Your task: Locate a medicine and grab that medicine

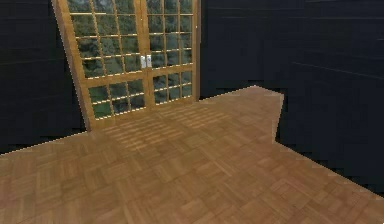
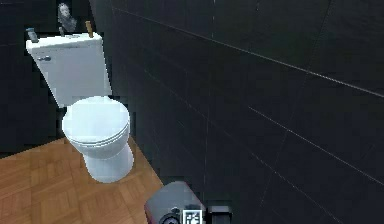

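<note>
A white toilet (image 2: 97, 135) with its lid down stands against the dark tiled wall at the arm side view's left. On its tank (image 2: 68, 65) rests a small grey object (image 2: 66, 16), too small to name, with a small brown thing (image 2: 95, 27) at the tank's right end. At the bottom edge of that view the gripper (image 2: 162, 207) shows as a dark rounded body beside a white marked square (image 2: 191, 216). Its far end cannot be made out, so I cannot tell whether it holds anything.
A wooden double door with glass panes (image 1: 135, 55) stands ahead in the forward view between dark walls (image 1: 320, 80). Parquet floor (image 1: 190, 160) spreads wide before it. A dark tiled wall (image 2: 270, 110) runs close along the arm side view's right.
</note>
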Motion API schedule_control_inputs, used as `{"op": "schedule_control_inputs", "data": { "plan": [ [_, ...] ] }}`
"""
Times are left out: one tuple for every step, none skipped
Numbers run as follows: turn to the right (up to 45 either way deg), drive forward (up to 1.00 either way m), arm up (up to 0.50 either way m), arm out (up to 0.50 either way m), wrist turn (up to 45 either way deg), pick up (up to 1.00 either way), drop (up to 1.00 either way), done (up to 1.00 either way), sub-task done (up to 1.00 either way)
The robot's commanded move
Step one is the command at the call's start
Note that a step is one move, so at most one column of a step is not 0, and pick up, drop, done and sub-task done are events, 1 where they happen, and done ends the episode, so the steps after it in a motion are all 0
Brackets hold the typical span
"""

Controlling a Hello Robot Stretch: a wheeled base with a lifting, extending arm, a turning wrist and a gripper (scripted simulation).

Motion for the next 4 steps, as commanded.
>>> {"op": "schedule_control_inputs", "data": {
  "plan": [
    [0.0,0.0,0.0,0.0,45.0,0.0,0.0,0.0,0.0],
    [0.0,0.0,0.0,0.0,45.0,0.0,0.0,0.0,0.0],
    [0.0,0.0,0.0,0.0,3.0,0.0,0.0,0.0,0.0],
    [0.0,0.0,-0.3,0.0,0.0,0.0,0.0,0.0,0.0]
  ]
}}
